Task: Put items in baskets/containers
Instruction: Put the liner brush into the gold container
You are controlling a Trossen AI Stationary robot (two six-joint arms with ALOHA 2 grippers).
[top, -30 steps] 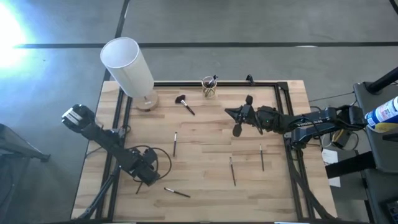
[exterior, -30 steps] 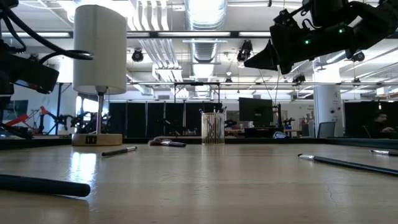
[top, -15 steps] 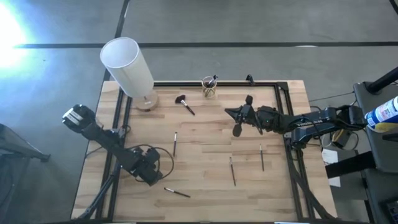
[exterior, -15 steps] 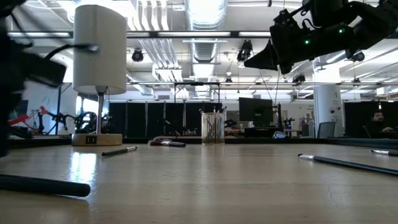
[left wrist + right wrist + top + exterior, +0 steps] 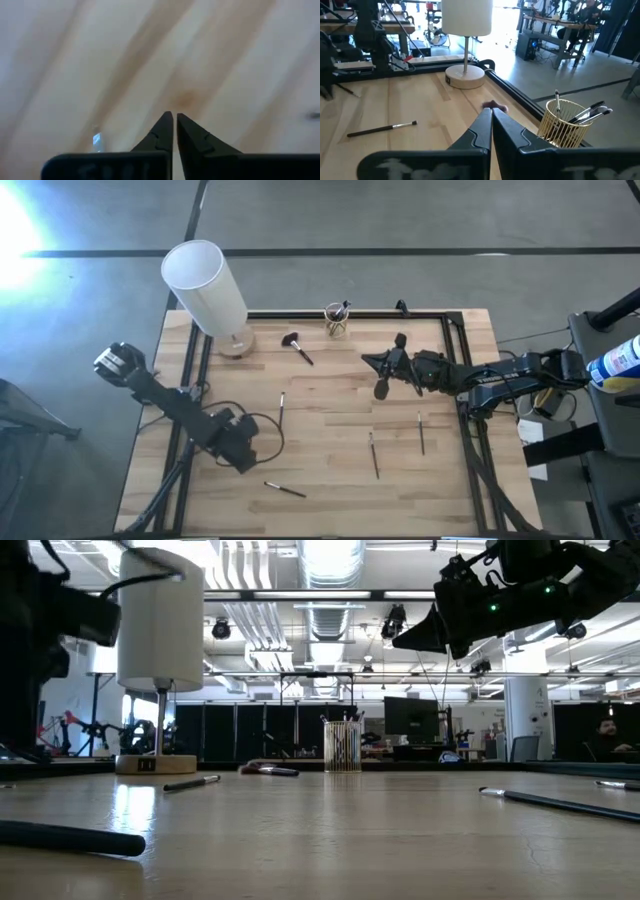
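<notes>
The slatted cup [image 5: 337, 320] stands at the table's far edge and holds a few dark brushes; it also shows in the right wrist view [image 5: 565, 122]. Loose brushes lie flat on the wood: a bushy-headed one [image 5: 296, 347], one left of centre [image 5: 282, 410], two on the right [image 5: 373, 453] [image 5: 421, 432] and one near the front [image 5: 284, 489]. My left gripper [image 5: 240, 452] [image 5: 174, 115] points down over bare wood at the near left, shut, with nothing showing between its fingers. My right gripper [image 5: 368, 360] [image 5: 491, 109] hovers level right of centre, shut and empty.
A lamp with a big white cylinder shade [image 5: 205, 285] on a round wooden base [image 5: 237, 343] stands at the far left corner. A dark rail [image 5: 400, 313] frames the table's edges. Bare wood lies across the table's middle.
My left gripper has risen from the table and drifted slightly toward the far edge, rolling about its own axis. The right arm and the brushes have kept still.
</notes>
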